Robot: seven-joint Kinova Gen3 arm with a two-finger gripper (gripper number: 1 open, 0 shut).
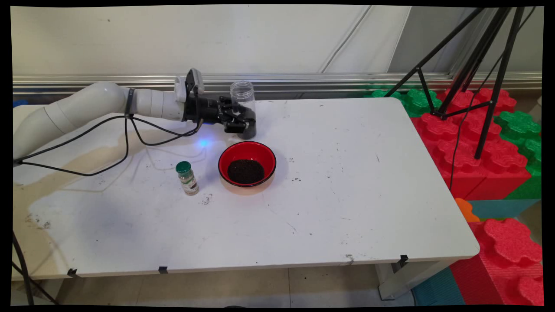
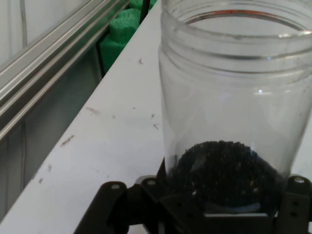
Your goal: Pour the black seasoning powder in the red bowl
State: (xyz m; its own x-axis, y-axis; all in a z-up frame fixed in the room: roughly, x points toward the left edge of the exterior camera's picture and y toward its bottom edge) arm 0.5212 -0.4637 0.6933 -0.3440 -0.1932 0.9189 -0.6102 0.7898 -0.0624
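Near the desk's (image 1: 347, 195) far edge, the hand (image 1: 243, 119) pinches an upright clear jar (image 1: 243, 104) (dark grains at its bottom), just behind a red bowl (image 1: 247, 164).

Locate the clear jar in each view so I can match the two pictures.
Main view: the jar stands upright at the table's far edge, behind the red bowl, with the claw around its lower part.
Hand view: the jar fills the right half, dark grains at its bottom.
Shared landmark: the metal rail along the wall.
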